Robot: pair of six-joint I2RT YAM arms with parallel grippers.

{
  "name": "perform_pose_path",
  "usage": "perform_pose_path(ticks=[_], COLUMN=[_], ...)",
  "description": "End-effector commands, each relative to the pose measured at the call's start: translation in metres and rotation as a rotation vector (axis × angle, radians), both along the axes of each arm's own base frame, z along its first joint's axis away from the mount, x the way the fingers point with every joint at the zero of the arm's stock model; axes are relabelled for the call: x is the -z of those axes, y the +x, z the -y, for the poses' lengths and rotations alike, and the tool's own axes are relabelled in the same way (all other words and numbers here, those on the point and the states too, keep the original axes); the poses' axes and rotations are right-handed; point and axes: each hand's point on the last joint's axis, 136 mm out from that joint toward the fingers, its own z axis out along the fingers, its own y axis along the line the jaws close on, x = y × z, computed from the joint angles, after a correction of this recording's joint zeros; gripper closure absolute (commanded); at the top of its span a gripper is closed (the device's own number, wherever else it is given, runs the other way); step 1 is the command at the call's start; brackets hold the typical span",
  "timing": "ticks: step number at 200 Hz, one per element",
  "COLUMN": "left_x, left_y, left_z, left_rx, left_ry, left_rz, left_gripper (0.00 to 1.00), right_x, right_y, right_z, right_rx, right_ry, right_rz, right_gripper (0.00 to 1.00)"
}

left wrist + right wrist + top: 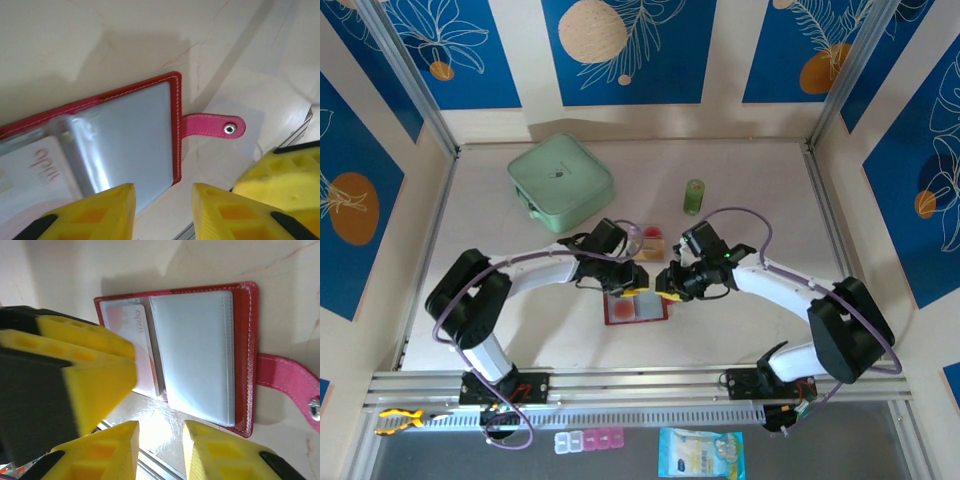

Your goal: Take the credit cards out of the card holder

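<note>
card holder: the card holder [636, 307] is lying open flat on the table [750, 180], in the middle, between the two grippers and just toward the bases from them
long axis: the open wallet is running left-right across the table; in the wrist views the strap tab [212, 125] is sticking out of one short end
credit card: one credit card [141, 337], pale face with red lettering, is sitting in the clear sleeve [197, 352] half farthest from the strap; its end is showing beside the fold
other cards: a small yellow and red stack [651, 241] is lying just beyond the wallet, probably cards that are out; too small to be sure
left gripper: the left gripper [163, 212] is hanging low over the far long edge near the fold, fingers parted with a clear gap, gripping nothing
right gripper: the right gripper [160, 452] is hovering over the strap-end corner, fingers parted about the same, gripping nothing
key relation: in the right wrist view the left arm's yellow finger [85, 347] is covering the outer end of the card, so the left arm is looking nearer to it; whether it is touching, cannot tell
next move, judged: the card is needing a pull along the wallet's long axis, away from the strap
risk, judged: the wallet is lying loose and could be sliding along with the card
rest: mint-green case [560, 180] is sitting well apart at the far left
</note>
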Motion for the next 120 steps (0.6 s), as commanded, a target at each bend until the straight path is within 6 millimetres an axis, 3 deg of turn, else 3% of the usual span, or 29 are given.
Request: perform_pose_path(ticks=[1,62,120], left_x=[0.003,0.016,0.033], left_y=[-0.004,-0.014,-0.024], left_z=[-0.023,-0.067,-0.069], left_rx=[-0.026,-0.121,-0.113], left_ry=[0.042,0.069,0.058], left_rz=[0.012,-0.008,-0.067], left_gripper=[0.69,0.88,0.96], right_x=[-0.006,0.013,0.025], right_y=[0.002,-0.004,-0.004], right_z=[-0.019,-0.053,-0.066], right_rx=[-0.028,-0.114,-0.145], right_ry=[0.029,0.002,-0.02], right_rz=[-0.009,-0.046,-0.063], right_gripper=[0.72,0.77,0.79])
